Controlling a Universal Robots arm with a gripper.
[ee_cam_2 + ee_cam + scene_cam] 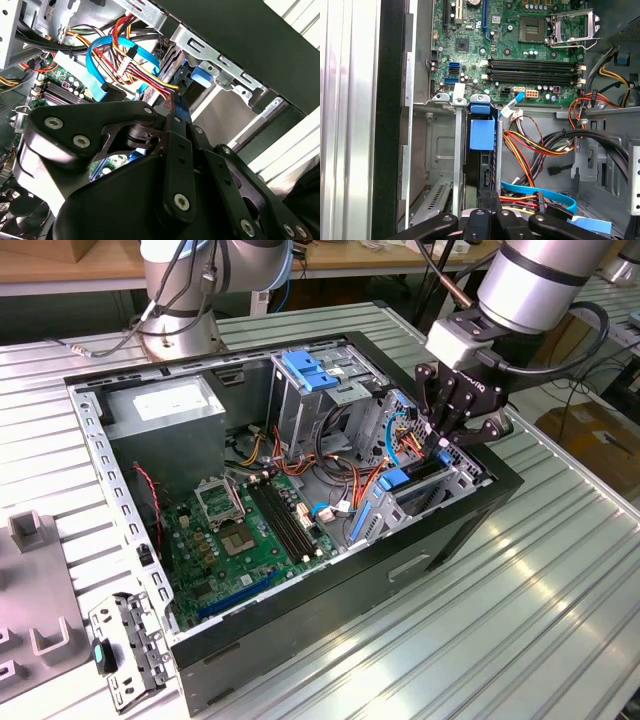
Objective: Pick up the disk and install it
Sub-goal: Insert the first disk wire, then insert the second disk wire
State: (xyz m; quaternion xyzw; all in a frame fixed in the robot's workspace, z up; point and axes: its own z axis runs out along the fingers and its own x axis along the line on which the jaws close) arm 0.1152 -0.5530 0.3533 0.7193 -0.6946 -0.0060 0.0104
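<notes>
Tool (443, 440) is low over the corner of the open computer case (330, 610) on the exterior view's right, and in the first wrist view its fingers (481, 222) sit drawn together, side against side, with nothing I can make out pinched between them; same story in the second wrist view, where the black links close to one tip (172, 120). Right off that tip is the disk (479, 172), a dark slab standing on edge in the narrow drive bay (457, 150), slotted between the bay's grey metal walls. Its long axis runs straight away from the tool along the bay, out to a blue plastic tab (482, 132) at its far end, and past that tab lies the motherboard (520, 45). So the relation that matters: the disk is directly ahead of the tool and in line with it, thin edge facing the closed fingers, not broadside. Whether the tip is actually touching that edge I can't tell, since the fingers cover the meeting point. From the exterior view the disk (425, 472) reads as seated deep in the bay, so I'd judge the installing to be well along. A bundle of red, orange and yellow cables (535, 145) passes just beside the bay, apart from the disk, and the case rests on the ribbed tabletop (520, 620)
</notes>
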